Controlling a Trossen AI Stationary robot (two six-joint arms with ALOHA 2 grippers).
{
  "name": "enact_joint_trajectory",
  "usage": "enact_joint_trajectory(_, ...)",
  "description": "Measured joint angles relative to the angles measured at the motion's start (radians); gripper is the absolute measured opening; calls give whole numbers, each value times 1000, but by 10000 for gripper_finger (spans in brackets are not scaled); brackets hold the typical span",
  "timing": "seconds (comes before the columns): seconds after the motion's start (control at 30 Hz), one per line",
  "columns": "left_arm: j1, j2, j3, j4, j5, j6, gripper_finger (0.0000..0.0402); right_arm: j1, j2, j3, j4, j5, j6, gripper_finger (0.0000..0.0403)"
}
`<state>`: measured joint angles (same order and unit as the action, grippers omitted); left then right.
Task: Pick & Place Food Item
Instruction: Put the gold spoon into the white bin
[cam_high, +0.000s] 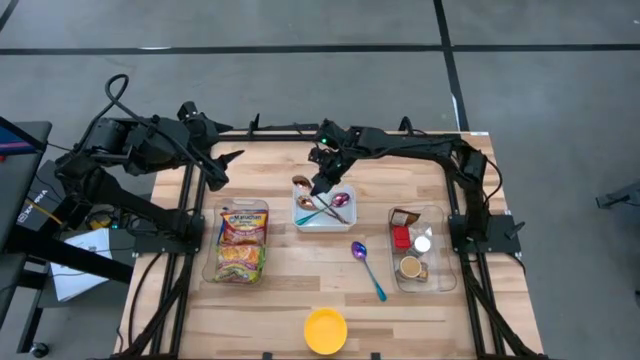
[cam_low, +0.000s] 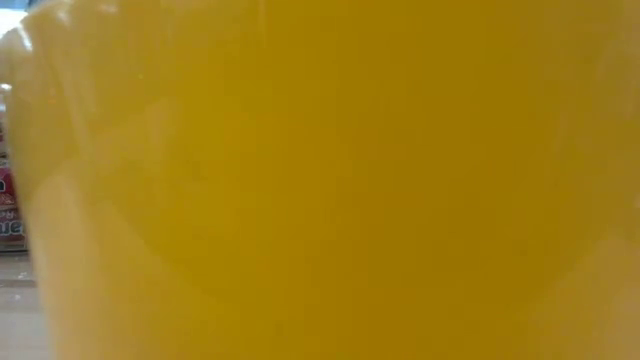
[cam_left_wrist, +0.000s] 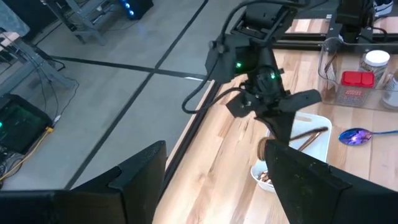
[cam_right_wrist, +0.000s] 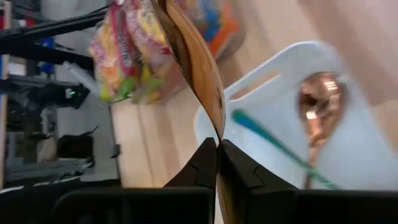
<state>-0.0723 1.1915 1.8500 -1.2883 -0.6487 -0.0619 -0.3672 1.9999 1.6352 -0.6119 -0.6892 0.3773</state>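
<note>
Your right tool (cam_high: 320, 186) hangs over the far-left corner of the white tray (cam_high: 312, 219) at the middle of the worktop (cam_high: 300, 290), clenched on the thin handle of a copper spoon (cam_right_wrist: 198, 68). In the right wrist view the fingertips (cam_right_wrist: 205, 163) meet edge-on around that handle, so the hold is narrow; if you swing quickly, the spoon may pivot or slip out and fall back among the utensils. A second copper spoon (cam_right_wrist: 318, 109) and a teal-handled spoon (cam_right_wrist: 277, 146) lie in the tray just below, and a low drag could snag them or tip the tray.

The task's food, as far as I can judge, is the noodle packets (cam_high: 243, 243) in the clear bin (cam_high: 212, 270) on the left side of the worktop, untouched and well apart from your right tool. You are holding cutlery, not food, so you risk carrying the wrong thing.

Your left tool (cam_high: 218, 168) waits with fingers spread at the far-left corner of the worktop, holding nothing. If it heads for the packets while the right arm crosses leftward, the arms could meet.

The yellow bowl (cam_low: 330, 180) at the near edge fills the low view completely, so you have no level check of height there. An iridescent spoon (cam_high: 366, 267) lies loose between the tray and the bin of jars (cam_high: 418, 250).
</note>
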Motion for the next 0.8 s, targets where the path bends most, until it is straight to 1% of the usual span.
enact_joint_trajectory(0.17, 0, 0, 0, -18, 0, -22, 265, -23, 0, 0, -48, 42, -76, 0)
enact_joint_trajectory(0.37, 0, 0, 0, -18, 0, -24, 265, -22, 0, 0, -110, 83, -168, 0)
enact_joint_trajectory(0.43, 0, 0, 0, -18, 0, -24, 265, -12, 0, -1, -116, 114, -176, 0)
enact_joint_trajectory(0.8, 0, 0, 0, -18, -1, -23, 265, 16, 0, -4, -110, 118, -176, 0)
